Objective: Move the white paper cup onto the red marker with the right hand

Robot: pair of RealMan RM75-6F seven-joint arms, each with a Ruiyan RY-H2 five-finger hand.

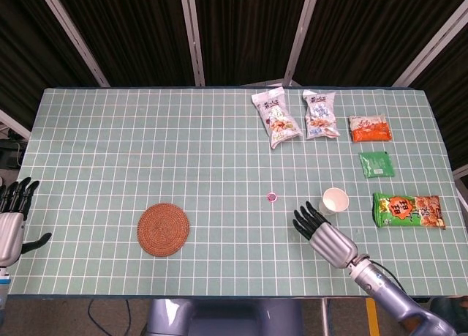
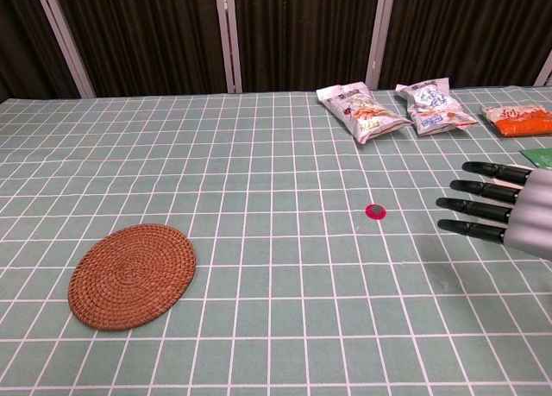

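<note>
I could read nothing for certain. The orange packet (image 1: pixel 369 128) carried white characters, and the two white snack bags (image 1: pixel 275 118) and the green-and-orange packet (image 1: pixel 408 210) bore print, but all of it was too small and blurred to make out.

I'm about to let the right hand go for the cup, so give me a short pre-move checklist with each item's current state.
1. White paper cup upright, mouth up: ok.
2. Right hand empty, fingers extended: ok.
3. Right hand closed around the cup: not ok; it sits beside and nearer than the cup.
4. Red marker uncovered, bare cloth between it and the cup: ok.
5. Left hand away at the table's edge: ok.
6. Hand touching the cup: cannot tell; the chest view hides the cup.
</note>
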